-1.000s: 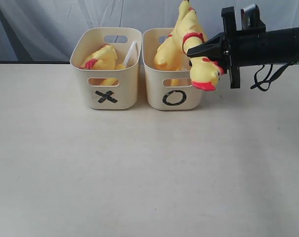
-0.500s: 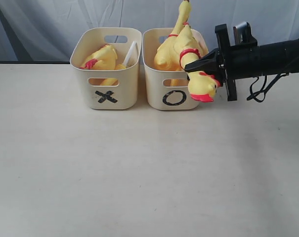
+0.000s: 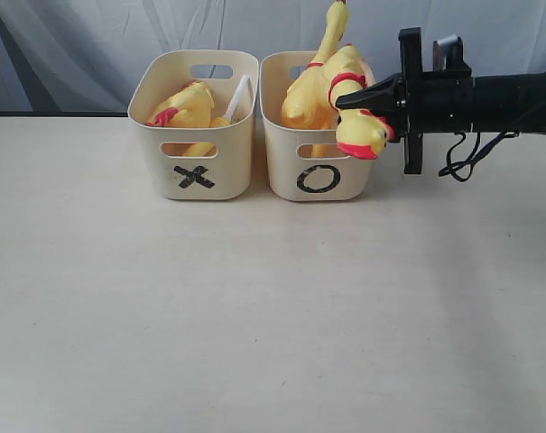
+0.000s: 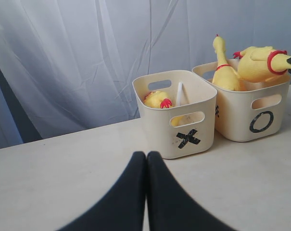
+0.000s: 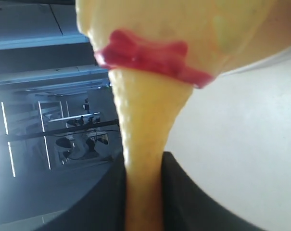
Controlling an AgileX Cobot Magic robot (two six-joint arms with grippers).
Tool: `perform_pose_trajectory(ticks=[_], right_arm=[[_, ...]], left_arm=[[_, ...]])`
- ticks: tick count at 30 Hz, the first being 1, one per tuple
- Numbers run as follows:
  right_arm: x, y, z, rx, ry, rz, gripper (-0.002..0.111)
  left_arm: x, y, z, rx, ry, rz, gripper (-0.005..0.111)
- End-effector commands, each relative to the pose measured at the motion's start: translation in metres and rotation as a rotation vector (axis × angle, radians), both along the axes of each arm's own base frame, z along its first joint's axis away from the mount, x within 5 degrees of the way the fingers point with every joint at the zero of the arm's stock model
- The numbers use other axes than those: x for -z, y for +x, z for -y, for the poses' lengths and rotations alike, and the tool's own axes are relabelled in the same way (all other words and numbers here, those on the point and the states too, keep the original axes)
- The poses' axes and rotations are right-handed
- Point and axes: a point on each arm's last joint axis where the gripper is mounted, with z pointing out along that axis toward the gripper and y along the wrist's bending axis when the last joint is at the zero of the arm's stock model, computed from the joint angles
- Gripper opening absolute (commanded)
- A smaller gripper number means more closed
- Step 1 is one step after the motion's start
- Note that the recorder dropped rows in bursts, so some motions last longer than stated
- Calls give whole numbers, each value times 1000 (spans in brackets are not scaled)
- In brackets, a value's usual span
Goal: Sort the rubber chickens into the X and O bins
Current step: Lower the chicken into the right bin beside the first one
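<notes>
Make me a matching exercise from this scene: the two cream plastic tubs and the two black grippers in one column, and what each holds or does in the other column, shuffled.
1. cream plastic tub marked X
2. cream plastic tub marked O
3. black left gripper
4. black right gripper

a. shut on a yellow rubber chicken by the neck
b. an upright chicken sticks up above its rim
c. shut, empty
d. a low-lying chicken rests inside

Pairs: 1-d, 2-b, 3-c, 4-a

Beige table [image 3: 254, 316]; pale curtain [image 3: 74, 45]; dim room [image 5: 49, 120], perhaps.
</notes>
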Motion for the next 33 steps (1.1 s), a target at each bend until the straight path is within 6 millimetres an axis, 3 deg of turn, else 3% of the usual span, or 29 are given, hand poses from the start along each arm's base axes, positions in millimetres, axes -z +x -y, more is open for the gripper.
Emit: perform_pose_trajectory(ticks=[1,18,21,26,28,33], right_arm=[[-5,6,3,67,43,-23,-1],[-3,5,3,76,40,-71,1],[-4,5,3,76,45,-81,17],[-4,5,3,72,52,-88,56],[-4,5,2,68,54,-88,61],[-5,3,2,52,69,-87,61]], left_arm=[[-1,-1,0,15,-7,11,0],[-1,-1,0,15,-6,11,0],[-1,-1,0,14,-4,12,0],[-1,-1,0,14,-4,12,0],[-1,-1,0,14,-4,12,0],[-1,-1,0,14,-4,12,0]])
